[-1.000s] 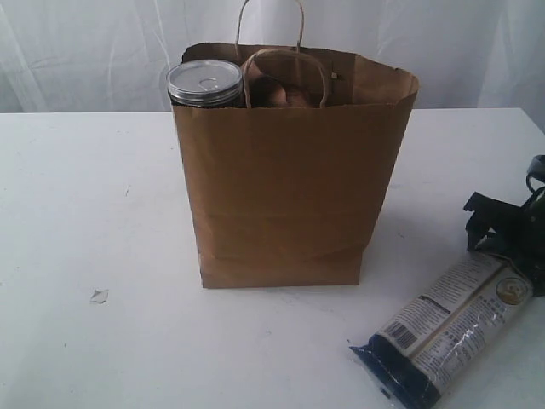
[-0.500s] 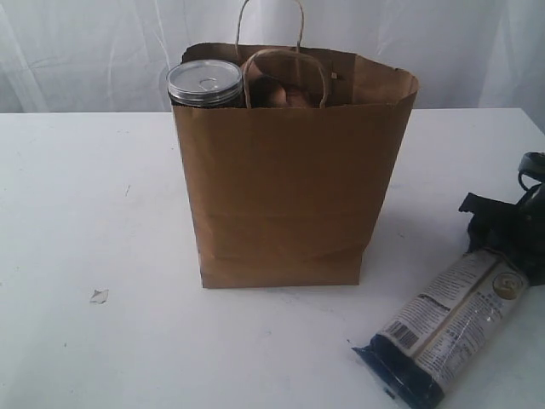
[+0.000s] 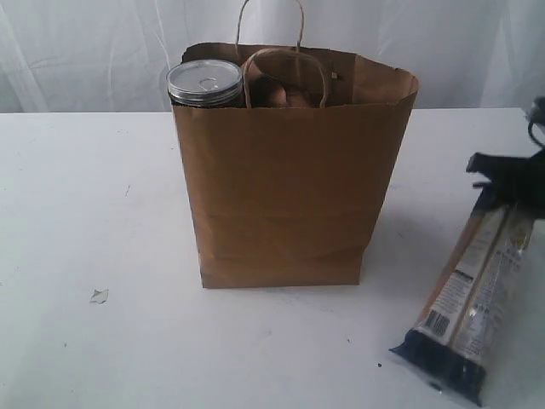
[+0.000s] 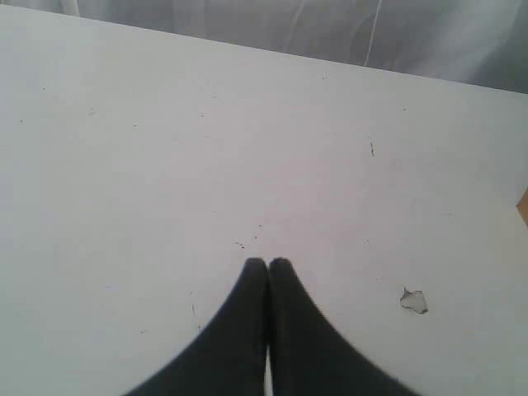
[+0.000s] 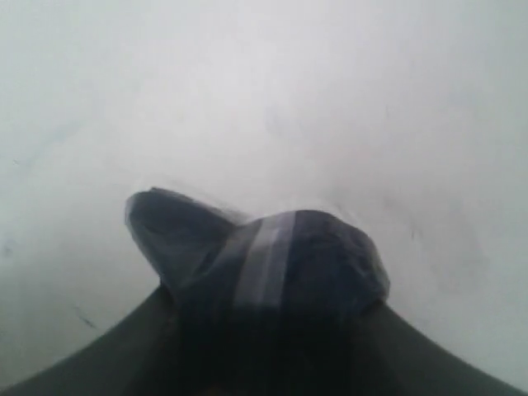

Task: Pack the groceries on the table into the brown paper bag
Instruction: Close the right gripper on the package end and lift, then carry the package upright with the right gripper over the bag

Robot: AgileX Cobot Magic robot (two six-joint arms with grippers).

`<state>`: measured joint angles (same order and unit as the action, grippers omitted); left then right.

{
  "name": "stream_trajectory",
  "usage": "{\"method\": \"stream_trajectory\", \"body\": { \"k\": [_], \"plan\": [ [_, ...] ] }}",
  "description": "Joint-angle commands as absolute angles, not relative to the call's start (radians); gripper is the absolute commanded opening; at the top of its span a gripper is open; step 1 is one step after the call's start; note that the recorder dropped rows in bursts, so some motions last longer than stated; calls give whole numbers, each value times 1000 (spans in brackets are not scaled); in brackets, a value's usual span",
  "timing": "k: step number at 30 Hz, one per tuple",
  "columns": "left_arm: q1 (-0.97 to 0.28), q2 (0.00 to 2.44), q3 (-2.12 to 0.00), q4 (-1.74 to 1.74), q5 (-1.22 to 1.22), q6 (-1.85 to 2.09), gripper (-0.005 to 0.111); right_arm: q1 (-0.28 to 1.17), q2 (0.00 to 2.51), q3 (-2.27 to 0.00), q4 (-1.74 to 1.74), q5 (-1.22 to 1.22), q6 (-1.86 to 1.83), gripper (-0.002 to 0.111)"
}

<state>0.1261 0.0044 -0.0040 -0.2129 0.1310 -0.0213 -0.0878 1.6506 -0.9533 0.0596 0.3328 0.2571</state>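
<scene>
The silver pull-tab can and loop handle crowd the brown paper bag mouth; right corner open.

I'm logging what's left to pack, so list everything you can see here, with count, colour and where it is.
tall kraft paper bag: one, brown, upright mid-table, two twisted loop handles.
silver pull-tab can: one, silver lid, dark body, inside the bag at its left corner, lid above the rim.
long dark-blue packet: one, dark blue with pale printed label, right of the bag, tilted, lower end at the table.
small scrap: one, pale grey, on the table left of the bag.
flat tabletop: one, white.
curtain: white, behind the table.
left hand: black, shut, empty, over bare table.
right hand: black, closed on the packet's upper end.
</scene>
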Motion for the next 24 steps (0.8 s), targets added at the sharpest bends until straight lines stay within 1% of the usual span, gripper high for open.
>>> {"method": "stream_trajectory", "body": {
  "k": [1,17,22,24],
  "plan": [
    [127,0,0,-215,132,-22,0,-74,1507,-956,52,290,110,0],
    [127,0,0,-215,132,-22,0,43,1157,-956,109,341,48,0],
    [127,0,0,-215,132,-22,0,43,1053,-960,111,344,44,0],
    [127,0,0,-215,132,-22,0,43,1007,-995,111,344,0,0]
  ]
}}
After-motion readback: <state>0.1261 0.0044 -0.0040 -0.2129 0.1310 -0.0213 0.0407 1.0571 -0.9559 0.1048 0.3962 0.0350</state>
